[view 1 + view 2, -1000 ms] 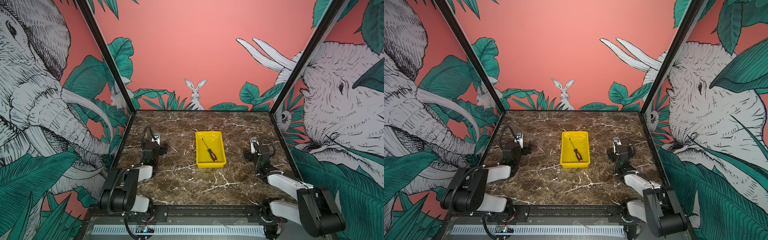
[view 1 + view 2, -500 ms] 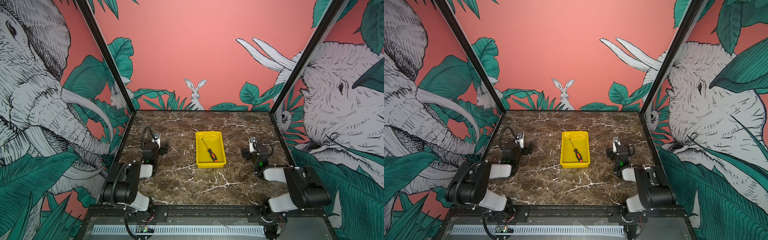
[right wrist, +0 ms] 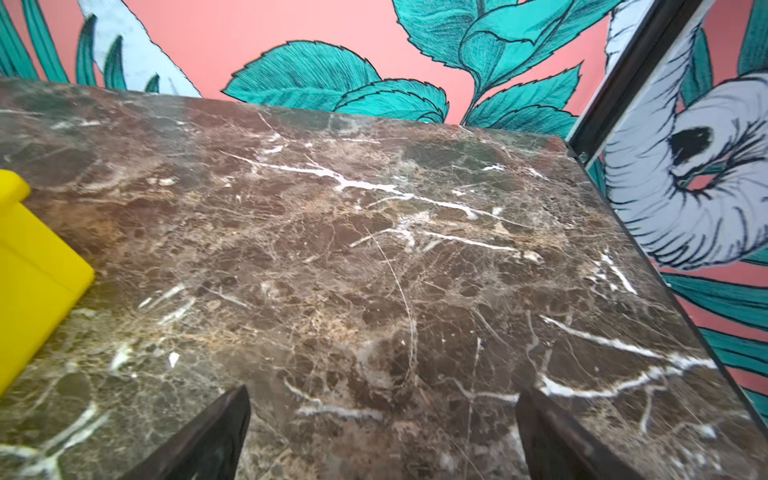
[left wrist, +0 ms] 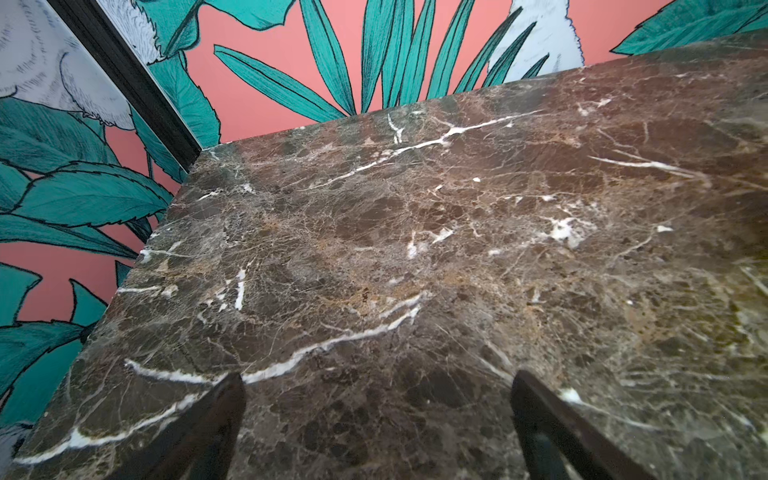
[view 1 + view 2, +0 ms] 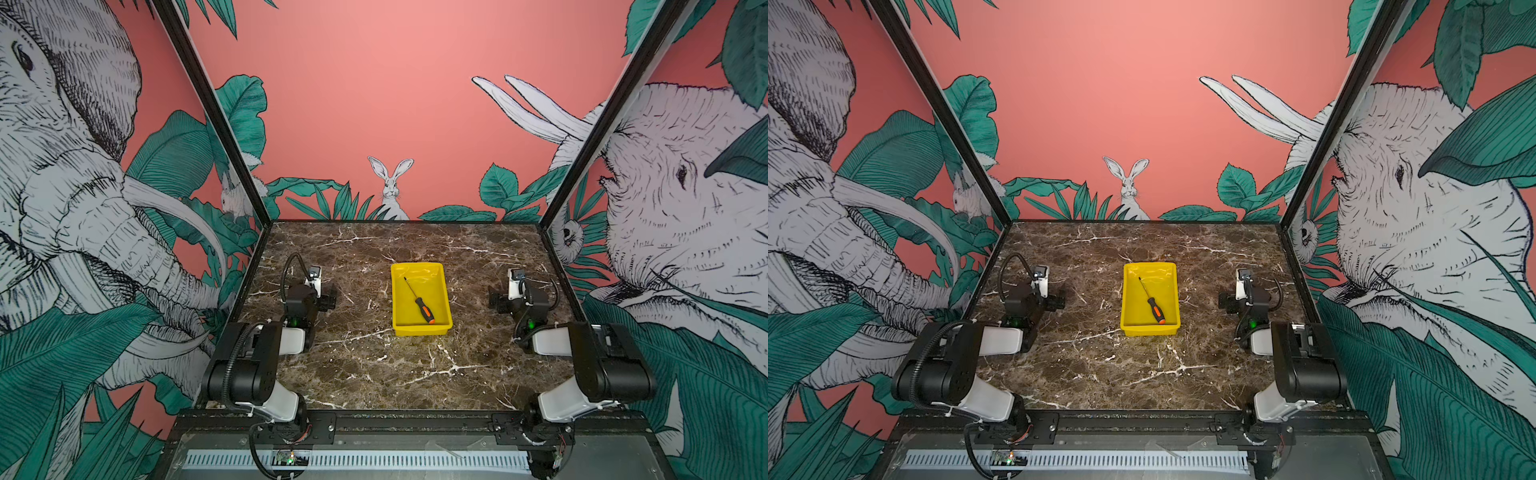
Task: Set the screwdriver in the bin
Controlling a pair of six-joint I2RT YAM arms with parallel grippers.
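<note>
Screwdriver (image 5: pixel 419 300) lies diag inside yellow bin (image 5: pixel 417 331); task looks done; L fingers (image 4: pixel 208 428) & R fingers (image 3: pixel 216 436) apart, empty, well clear; risk: stray inward sweep nudging bin across table (image 5: pixel 374 365).

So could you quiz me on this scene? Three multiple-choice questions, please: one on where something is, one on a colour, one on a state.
1. Where is the screwdriver? A beside the bin; B inside the bin; C held up in the air.
2. What colour is the bin? A yellow; B blue; C white.
3. How is the right gripper? A shut on the screwdriver; B shut on nothing; C open, holding nothing.
Answers:
1 B: in both top views it lies slantwise on the bin's floor.
2 A: its walls and floor are bright yellow.
3 C: its wrist view shows the jaws wide apart, with only the table between them.
</note>
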